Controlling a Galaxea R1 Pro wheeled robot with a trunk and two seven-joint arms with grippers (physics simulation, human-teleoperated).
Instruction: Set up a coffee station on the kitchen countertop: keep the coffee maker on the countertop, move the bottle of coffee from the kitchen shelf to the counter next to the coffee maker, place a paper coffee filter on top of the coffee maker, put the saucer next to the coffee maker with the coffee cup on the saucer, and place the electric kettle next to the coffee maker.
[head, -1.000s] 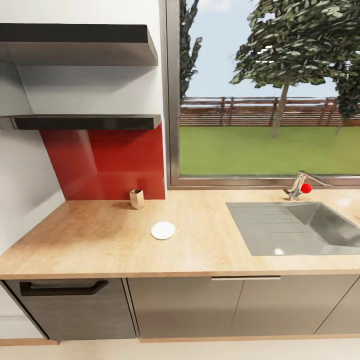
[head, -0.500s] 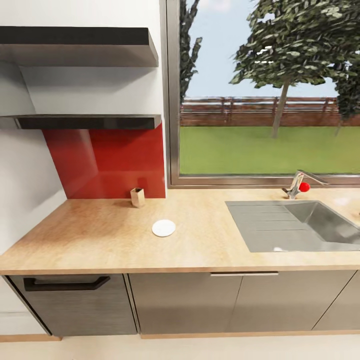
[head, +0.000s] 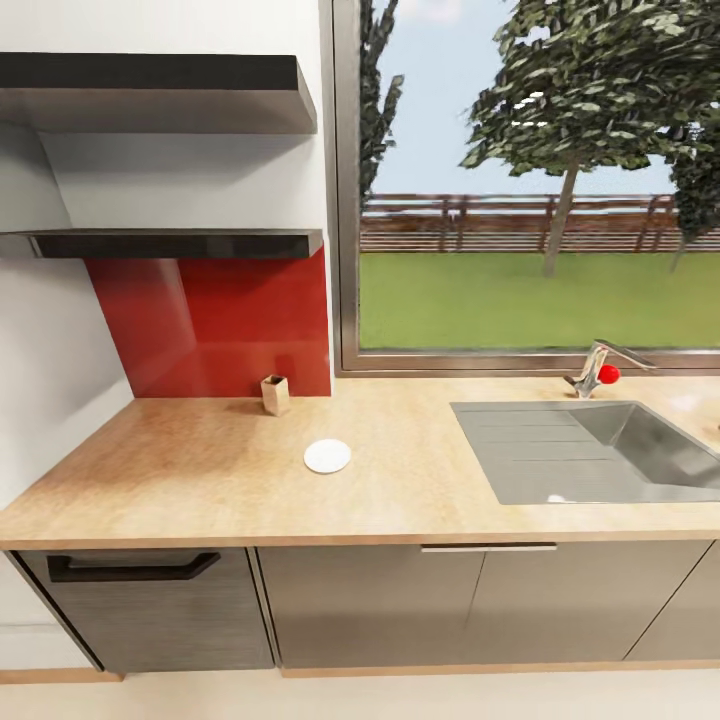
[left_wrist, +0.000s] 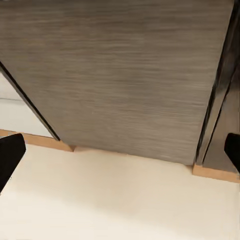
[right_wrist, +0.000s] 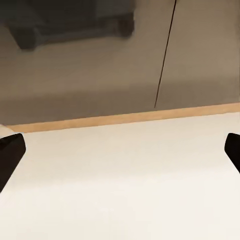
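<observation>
Nothing on the counter has shifted over the last second; the whole head view slid slightly between the two earlier pictures, so the camera moved, then settled. Judgement: the base has finished approaching and no object has been handled.

Saucer lies flat mid-counter, far above and beyond both sets of jaws. A small tan box stands by the red backsplash; it could be the filter pack, cannot confirm. Sink sits to the right.

Left gripper: jaws spread wide, empty, cabinet door ahead. Right gripper: jaws also released, floor between them.

No readable writing or brand anywhere.
</observation>
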